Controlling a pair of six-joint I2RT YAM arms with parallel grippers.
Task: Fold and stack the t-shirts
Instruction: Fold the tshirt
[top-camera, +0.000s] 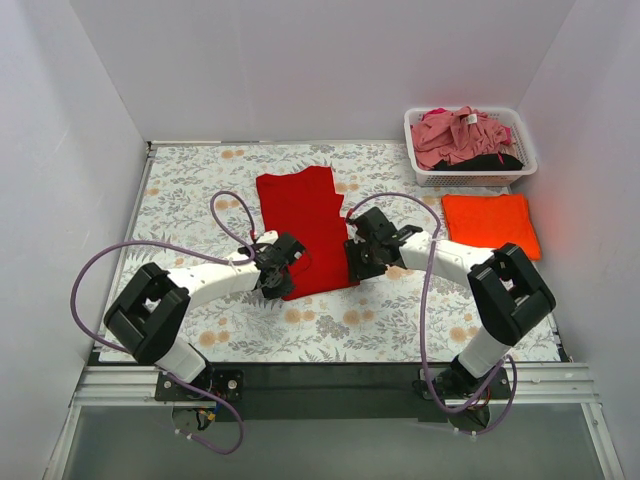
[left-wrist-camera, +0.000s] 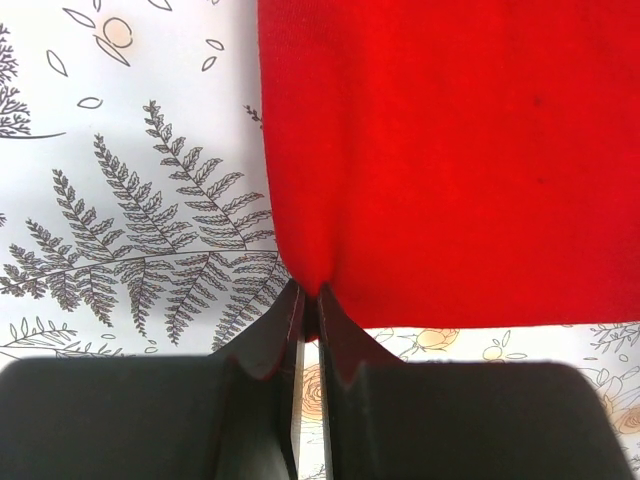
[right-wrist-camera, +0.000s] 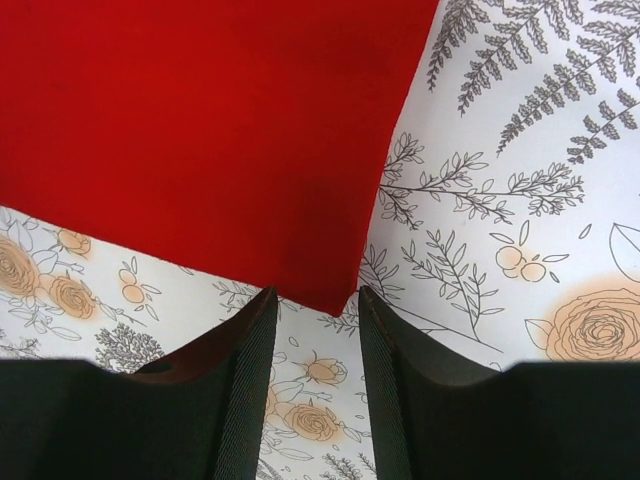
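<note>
The red t-shirt (top-camera: 303, 228) lies folded into a long strip in the middle of the floral cloth. My left gripper (top-camera: 281, 272) is shut on its near left corner (left-wrist-camera: 312, 275). My right gripper (top-camera: 352, 266) is open, its fingers (right-wrist-camera: 250, 350) either side of the near right corner (right-wrist-camera: 330, 290), which lies just ahead of them. A folded orange t-shirt (top-camera: 490, 222) lies flat at the right. Pink (top-camera: 455, 135) and black (top-camera: 497, 161) t-shirts are heaped in the white basket (top-camera: 470, 176).
The white lattice basket stands at the back right corner. Purple cables (top-camera: 225, 215) loop over the cloth by both arms. White walls close in the table on three sides. The table's black front edge (top-camera: 320, 375) runs by the arm bases.
</note>
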